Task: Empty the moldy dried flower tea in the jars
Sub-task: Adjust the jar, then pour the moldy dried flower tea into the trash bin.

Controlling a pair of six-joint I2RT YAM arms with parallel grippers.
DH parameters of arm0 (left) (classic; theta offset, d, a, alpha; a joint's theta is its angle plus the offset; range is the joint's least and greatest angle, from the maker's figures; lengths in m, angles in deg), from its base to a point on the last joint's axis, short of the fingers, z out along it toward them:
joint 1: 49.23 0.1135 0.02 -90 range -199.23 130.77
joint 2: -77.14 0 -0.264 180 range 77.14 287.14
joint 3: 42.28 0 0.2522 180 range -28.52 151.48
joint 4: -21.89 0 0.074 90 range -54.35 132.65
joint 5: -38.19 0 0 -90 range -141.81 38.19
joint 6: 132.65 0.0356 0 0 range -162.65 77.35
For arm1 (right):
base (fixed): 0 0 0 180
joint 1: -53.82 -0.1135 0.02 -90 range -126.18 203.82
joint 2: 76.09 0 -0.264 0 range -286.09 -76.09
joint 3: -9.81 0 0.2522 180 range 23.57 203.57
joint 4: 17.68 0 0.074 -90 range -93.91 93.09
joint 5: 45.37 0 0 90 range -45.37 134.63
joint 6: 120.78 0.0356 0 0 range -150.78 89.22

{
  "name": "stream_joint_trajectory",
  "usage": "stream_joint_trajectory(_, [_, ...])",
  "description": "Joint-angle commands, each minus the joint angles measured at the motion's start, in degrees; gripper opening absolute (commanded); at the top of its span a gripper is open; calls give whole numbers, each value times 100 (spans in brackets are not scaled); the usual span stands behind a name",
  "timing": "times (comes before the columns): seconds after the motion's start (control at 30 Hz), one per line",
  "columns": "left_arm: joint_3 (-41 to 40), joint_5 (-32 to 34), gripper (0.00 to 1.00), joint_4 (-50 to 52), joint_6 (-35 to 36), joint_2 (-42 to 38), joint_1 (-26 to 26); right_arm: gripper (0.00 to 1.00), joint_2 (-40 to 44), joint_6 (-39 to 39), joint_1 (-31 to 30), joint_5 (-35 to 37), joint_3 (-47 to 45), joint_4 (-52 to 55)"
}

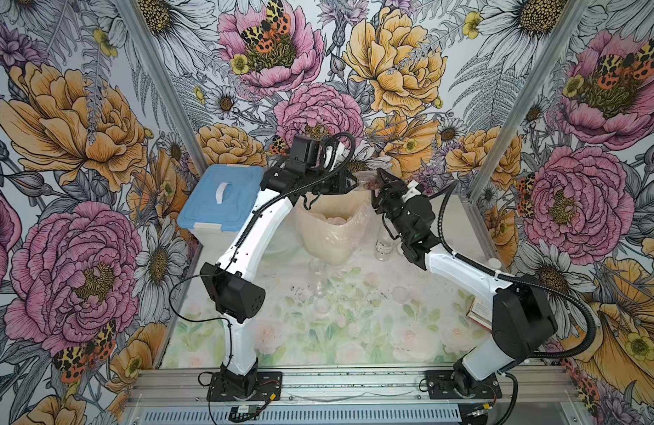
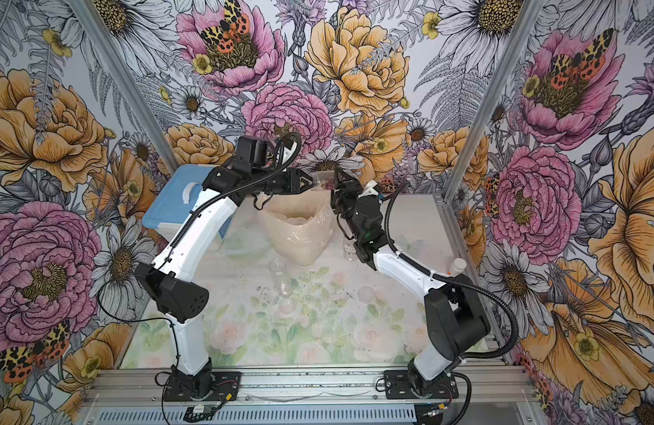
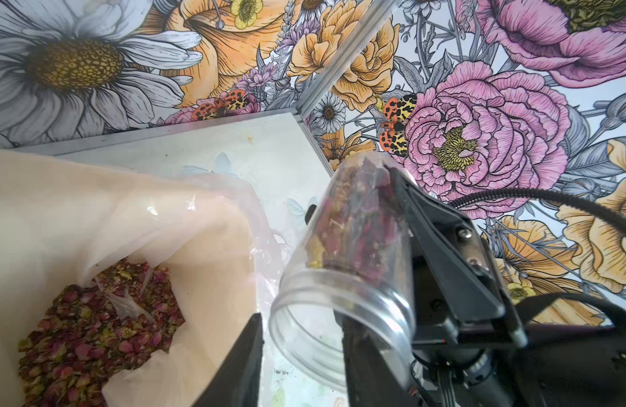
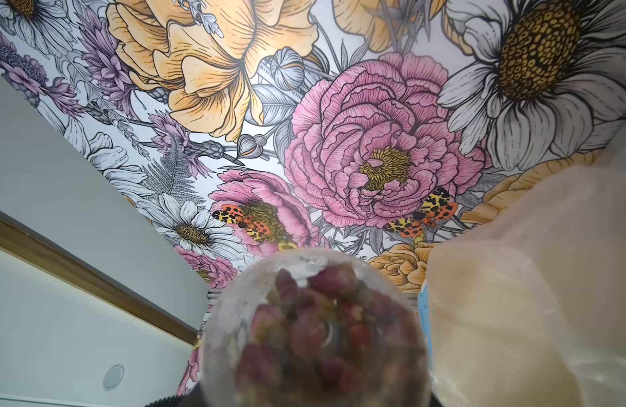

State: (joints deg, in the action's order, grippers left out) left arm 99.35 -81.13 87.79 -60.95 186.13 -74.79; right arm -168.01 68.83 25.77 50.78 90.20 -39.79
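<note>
Above bag [image 3: 198,218] — lidless jar [image 3: 339,317] of reddish tea [image 3: 353,229], right end effector [image 1: 379,182] pinching; left end effector [image 3: 299,317] spread.

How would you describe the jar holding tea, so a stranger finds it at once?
Find the cream plastic bag at the table's back. Just above it, the right gripper holds a clear jar sideways. Unlike the empty jar on the table, it contains pink-brown buds.

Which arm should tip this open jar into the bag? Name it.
Likely right. The right gripper clamps the jar near its base, near the bag; the left gripper stands open around the jar's mouth.
</note>
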Motion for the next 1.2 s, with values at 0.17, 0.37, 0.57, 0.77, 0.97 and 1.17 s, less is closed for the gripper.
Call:
stream_joint_trajectory(0.17, [-2294, 387, 76, -1582, -122, -1956, 448, 43, -96, -1344, 105, 177, 384, 461])
stream_joint_trajectory(0.37, [-3622, 458, 95, -2314, -249, -2821, 640, 43, -193, -2433, 107, 156, 777, 1046])
stream_joint_trajectory(0.57, [-4060, 498, 99, -2318, -185, -3126, 684, 42, -368, -3634, 78, 120, 1237, 1597])
stream_joint_trajectory(0.77, [-4209, 524, 99, -2315, -197, -3249, 693, 42, -605, -4494, 37, 98, 1602, 1958])
stream_joint_trajectory(0.97, [-4367, 697, 99, -2354, -198, -3421, 699, 42, -744, -5256, -93, 195, 1756, 2127])
stream_joint_trajectory(1.17, [-4722, 826, 99, -2606, -329, -3657, 719, 42, -858, -6219, -270, 227, 1940, 2294])
